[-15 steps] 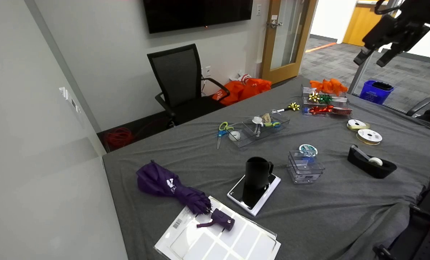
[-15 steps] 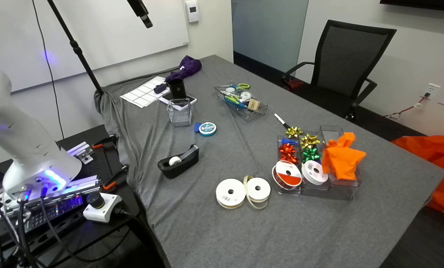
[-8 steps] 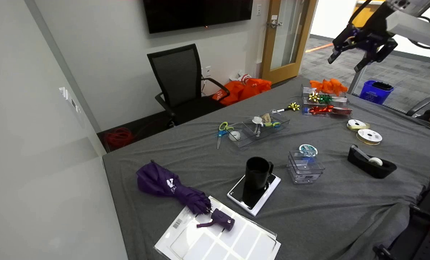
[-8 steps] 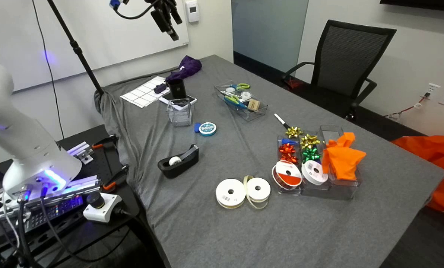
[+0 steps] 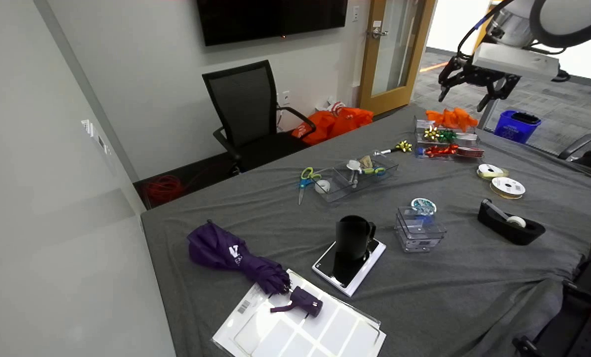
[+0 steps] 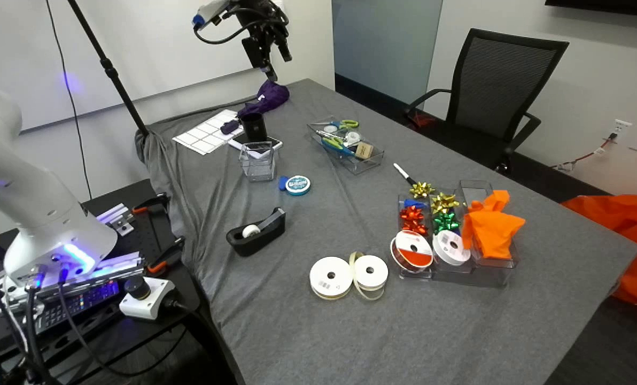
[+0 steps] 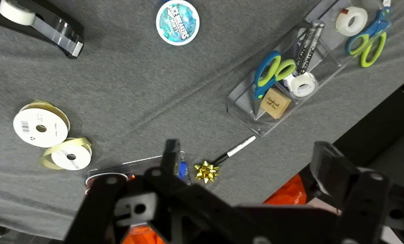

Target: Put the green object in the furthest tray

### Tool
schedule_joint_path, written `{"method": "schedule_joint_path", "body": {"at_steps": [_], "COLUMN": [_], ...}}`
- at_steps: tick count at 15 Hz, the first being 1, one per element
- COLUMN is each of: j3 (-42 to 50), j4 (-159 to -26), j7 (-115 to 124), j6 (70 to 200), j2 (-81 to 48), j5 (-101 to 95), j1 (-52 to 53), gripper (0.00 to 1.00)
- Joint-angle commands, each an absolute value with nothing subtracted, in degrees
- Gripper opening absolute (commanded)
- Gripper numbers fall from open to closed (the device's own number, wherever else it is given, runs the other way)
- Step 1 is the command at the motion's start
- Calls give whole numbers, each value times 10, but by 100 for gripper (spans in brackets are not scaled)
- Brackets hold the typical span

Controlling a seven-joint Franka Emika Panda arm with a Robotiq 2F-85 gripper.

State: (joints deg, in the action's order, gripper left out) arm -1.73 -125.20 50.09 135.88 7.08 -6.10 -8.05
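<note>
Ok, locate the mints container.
In the wrist view, the mints container lies near the top edge, with the tape dispenser left and the scissors tray right.

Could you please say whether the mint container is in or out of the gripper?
Out: the wrist view shows the mint container on grey cloth, apart from the open gripper.
</note>
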Motion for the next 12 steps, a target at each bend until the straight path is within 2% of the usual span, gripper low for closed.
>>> {"method": "schedule_joint_path", "body": {"at_steps": [1, 2, 3, 12], "j3": [-1, 2, 1, 2], "j4": [-1194, -1183, -1218, -1180], "j7": [459, 441, 476, 483], "j6": [1281, 1251, 1298, 1268], "j2": [27, 22, 43, -1], "j5": [-48, -49, -59, -73], "j1": [-67, -65, -63, -56], "gripper": [100, 100, 100, 100]}}
